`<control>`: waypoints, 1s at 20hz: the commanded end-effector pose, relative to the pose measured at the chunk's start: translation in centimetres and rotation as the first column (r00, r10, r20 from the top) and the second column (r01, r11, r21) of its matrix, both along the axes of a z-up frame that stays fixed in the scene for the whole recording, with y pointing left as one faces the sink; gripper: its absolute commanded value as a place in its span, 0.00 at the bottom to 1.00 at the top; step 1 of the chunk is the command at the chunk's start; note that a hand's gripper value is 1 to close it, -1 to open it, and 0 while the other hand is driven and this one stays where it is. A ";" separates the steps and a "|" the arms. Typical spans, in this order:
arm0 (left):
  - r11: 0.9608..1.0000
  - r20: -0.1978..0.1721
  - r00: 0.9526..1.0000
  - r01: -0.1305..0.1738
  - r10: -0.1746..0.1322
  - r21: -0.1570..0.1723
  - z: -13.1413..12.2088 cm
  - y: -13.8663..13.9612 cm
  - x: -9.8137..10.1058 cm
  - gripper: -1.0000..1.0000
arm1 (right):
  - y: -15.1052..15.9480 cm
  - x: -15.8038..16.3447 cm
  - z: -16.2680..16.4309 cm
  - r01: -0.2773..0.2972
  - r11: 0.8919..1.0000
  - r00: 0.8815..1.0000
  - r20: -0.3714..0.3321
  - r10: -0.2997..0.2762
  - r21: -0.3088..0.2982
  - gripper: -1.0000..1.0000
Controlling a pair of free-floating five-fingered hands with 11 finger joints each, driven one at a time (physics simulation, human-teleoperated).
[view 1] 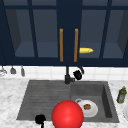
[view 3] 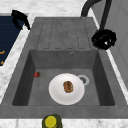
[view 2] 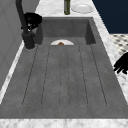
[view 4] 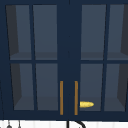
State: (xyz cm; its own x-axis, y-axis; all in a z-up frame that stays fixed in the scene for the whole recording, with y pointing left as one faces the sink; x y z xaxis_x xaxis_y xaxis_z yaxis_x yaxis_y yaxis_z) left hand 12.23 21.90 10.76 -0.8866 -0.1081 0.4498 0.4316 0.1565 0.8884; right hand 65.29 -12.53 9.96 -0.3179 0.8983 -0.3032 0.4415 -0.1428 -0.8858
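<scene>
My right hand point(view 1: 78, 74) hovers beside the black faucet point(view 1: 67, 75) at the back of the sink; it also shows next to the faucet's stem in the left side view point(view 2: 32, 20) and the right side view point(view 3: 103, 39). My left hand point(view 1: 40, 119) hangs over the front counter edge, left of the basin, with fingers loosely spread and holding nothing point(view 2: 122, 63) point(view 3: 20, 17). A white plate point(view 3: 56, 96) with a brown bit of food point(view 3: 68, 86) lies in the basin. A red ball point(view 1: 67, 115) shows low in the front view, at the sink's front edge.
The grey sink point(view 1: 37, 100) has a ribbed drainboard on the left and the basin on the right. A green bottle point(view 1: 121, 95) and another plate point(view 2: 81, 8) stand on the right counter. Behind the glass of the wall cabinet point(view 4: 67, 37) lies a yellow object point(view 4: 86, 104).
</scene>
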 end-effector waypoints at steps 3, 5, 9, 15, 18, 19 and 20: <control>1.000 0.000 1.000 0.000 0.000 0.000 0.0 0.0 0.0 0.50 | 1.0 2.1 2.7 -0.014 0.998 0.995 -0.102 0.008 -0.061 1.00; 1.000 0.000 1.000 0.000 0.000 0.000 0.0 0.0 0.0 0.50 | 2.2 1.6 3.2 -0.029 0.990 0.989 -0.145 0.009 -0.136 1.00; 1.000 0.000 1.000 0.000 0.000 0.000 0.0 0.0 0.0 0.50 | 3.4 2.0 4.4 -0.010 0.960 0.982 -0.186 -0.044 -0.280 1.00; 1.000 0.000 1.000 0.000 0.000 0.000 0.0 0.0 0.0 0.50 | 4.5 3.1 6.4 0.020 0.870 0.943 -0.280 -0.180 -0.493 1.00; 1.000 0.000 1.000 0.000 0.000 0.000 0.0 0.0 0.0 0.50 | 4.7 3.1 6.5 0.026 0.813 0.905 -0.331 -0.266 -0.582 1.00; 1.000 0.000 1.000 0.000 0.000 0.000 0.0 0.0 0.0 0.50 | 5.0 3.2 6.8 0.032 0.805 0.885 -0.357 -0.299 -0.593 1.00; 1.000 0.000 1.000 0.000 0.000 0.000 0.0 0.0 0.0 0.50 | 5.3 3.3 7.2 0.035 0.799 0.870 -0.375 -0.320 -0.601 1.00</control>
State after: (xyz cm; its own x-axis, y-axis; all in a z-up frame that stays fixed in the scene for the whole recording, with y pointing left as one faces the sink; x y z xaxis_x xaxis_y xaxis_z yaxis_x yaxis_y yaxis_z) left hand 12.23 21.90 10.76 -0.8866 -0.1081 0.4498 0.4316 0.1565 0.8884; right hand 67.59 -9.08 15.12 -0.3800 0.6909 -0.6150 -0.0589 -0.6816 -0.7294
